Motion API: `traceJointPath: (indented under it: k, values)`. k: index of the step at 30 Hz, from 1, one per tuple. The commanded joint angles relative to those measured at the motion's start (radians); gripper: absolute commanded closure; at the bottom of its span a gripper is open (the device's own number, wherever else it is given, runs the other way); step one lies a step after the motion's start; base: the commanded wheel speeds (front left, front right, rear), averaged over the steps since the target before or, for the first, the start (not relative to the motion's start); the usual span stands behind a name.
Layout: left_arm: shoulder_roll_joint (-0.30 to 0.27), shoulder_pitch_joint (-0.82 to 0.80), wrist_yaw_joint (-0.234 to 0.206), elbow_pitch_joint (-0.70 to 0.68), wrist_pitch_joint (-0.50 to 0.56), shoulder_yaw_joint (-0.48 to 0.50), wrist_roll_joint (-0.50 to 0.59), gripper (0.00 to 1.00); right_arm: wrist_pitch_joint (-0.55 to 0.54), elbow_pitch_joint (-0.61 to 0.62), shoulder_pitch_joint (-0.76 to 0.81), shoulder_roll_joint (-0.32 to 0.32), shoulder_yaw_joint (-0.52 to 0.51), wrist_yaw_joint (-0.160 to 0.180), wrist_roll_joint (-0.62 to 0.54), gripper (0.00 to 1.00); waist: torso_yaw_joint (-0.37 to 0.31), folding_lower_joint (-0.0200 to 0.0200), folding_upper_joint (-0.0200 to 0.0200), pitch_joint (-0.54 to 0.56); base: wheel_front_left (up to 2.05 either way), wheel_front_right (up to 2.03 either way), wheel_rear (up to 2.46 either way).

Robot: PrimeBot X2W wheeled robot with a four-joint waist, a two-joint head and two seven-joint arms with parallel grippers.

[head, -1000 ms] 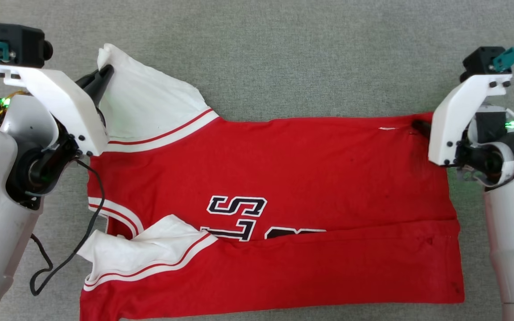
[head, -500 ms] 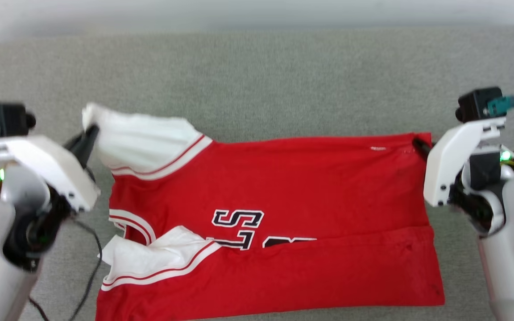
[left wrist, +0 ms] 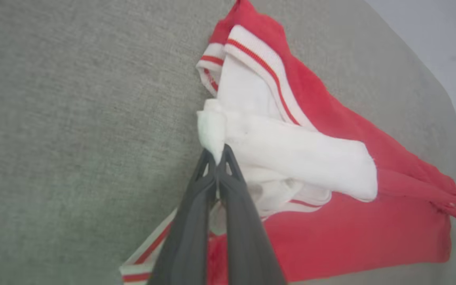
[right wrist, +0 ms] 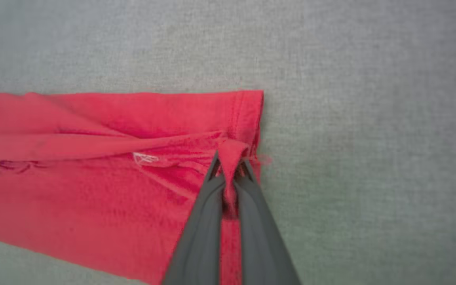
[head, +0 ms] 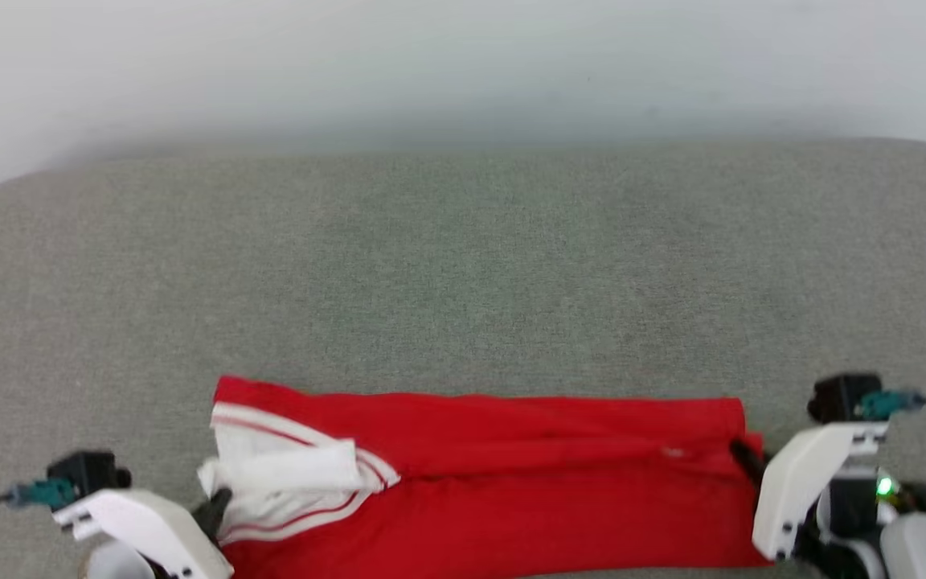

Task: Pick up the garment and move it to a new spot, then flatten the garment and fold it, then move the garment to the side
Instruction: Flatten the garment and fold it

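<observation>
Left end effector point(left wrist: 216, 154) and right end effector point(right wrist: 230, 160), each clamped on the garment point(head: 511, 515), have drawn its far edge nearward over the lettering; we judge this fold nearly complete.

The garment point(head: 511, 490), a red jersey shirt, lies folded lengthwise into a long, low band across the bottom middle of the head view. A crease runs left to right along its upper part. At the band's left end a white sleeve point(head: 286, 474) is bunched on top, edged with red-and-white striped trim point(head: 270, 422). The right end is plain red, and its corner is drawn up into a small taut peak. It looks like two or three layers, but the blur makes that unsure.
</observation>
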State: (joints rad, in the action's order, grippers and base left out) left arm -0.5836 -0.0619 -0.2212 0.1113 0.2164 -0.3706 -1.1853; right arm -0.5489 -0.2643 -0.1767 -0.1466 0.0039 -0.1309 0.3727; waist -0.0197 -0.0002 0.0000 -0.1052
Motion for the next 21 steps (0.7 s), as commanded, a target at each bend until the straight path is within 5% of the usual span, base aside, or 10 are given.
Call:
traceJointPath:
  k: [1,2,3,4,13,21]
  values:
    - [0.012,0.024,-0.009,0.015,-0.010,-0.006,0.003,0.99,0.019,-0.022,0.037,0.006,-0.001,0.001,-0.007,0.96,-0.007,0.0002,0.0000,0.009,0.00,0.00,0.00]
    - [0.025,0.037,-0.008,0.021,-0.014,-0.012,-0.003,0.75,0.032,-0.035,0.052,0.013,-0.004,0.001,-0.006,0.04,-0.008,0.0002,0.0000,0.013,0.00,0.00,0.00]
    - [0.036,0.048,-0.009,0.030,-0.022,-0.017,-0.002,0.14,0.047,-0.047,0.063,0.018,-0.001,0.000,-0.009,0.00,-0.010,0.0002,0.0000,0.015,0.00,0.00,0.00]
    - [0.044,0.057,-0.013,0.037,-0.032,-0.021,0.003,0.00,0.057,-0.056,0.074,0.025,0.003,0.000,-0.005,0.00,-0.014,0.0002,0.0000,0.018,0.00,0.00,0.00]
    - [0.054,0.063,-0.059,-0.003,-0.258,0.010,0.133,0.00,0.145,0.014,0.117,0.002,0.030,0.000,0.005,0.00,-0.029,0.0002,0.0000,0.070,0.00,0.00,0.00]
    - [0.023,-0.001,-0.089,-0.071,-0.409,0.011,0.289,0.00,-0.002,0.101,0.092,-0.039,-0.031,0.000,-0.012,0.00,-0.020,0.0002,0.0000,0.101,0.00,0.00,0.00]
